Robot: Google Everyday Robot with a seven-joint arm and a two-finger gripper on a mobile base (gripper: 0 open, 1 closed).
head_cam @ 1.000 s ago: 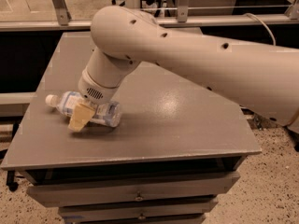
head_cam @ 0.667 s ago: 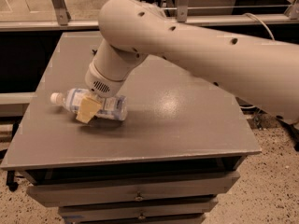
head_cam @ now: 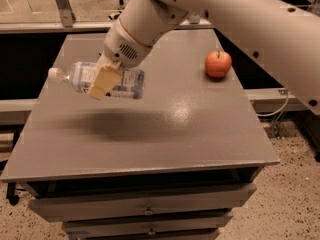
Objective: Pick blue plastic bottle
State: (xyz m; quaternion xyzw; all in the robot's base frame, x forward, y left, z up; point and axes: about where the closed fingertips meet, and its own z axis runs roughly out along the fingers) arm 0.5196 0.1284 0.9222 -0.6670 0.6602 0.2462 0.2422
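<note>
Grey metal tabletop [head_cam: 200,134] on a cabinet of drawers [head_cam: 145,209] fills the middle of the view, with speckled floor [head_cam: 295,194] to the right.

At the upper left, the end effector [head_cam: 103,83] is clamped on the blue plastic bottle [head_cam: 129,83]. One cream finger [head_cam: 105,79] crosses the front of the bottle's middle, and the other is hidden behind it. The bottle hangs roughly level in the air above the left part of the tabletop, with its white cap [head_cam: 53,74] pointing left and its pale blue-and-white label on both sides of the finger. A soft dark shadow [head_cam: 125,124] lies on the surface beneath it, apart from the bottle itself.

A second ago the bottle lay on the tabletop with the end effector already around it. Now it has been lifted clear and no part of it touches the surface. The wrist and the thick white arm [head_cam: 240,19] have risen and swung toward the top of the view. That uncovers a red apple [head_cam: 218,64] standing near the tabletop's far right edge, well apart from the bottle; the arm blocked this spot before.
</note>
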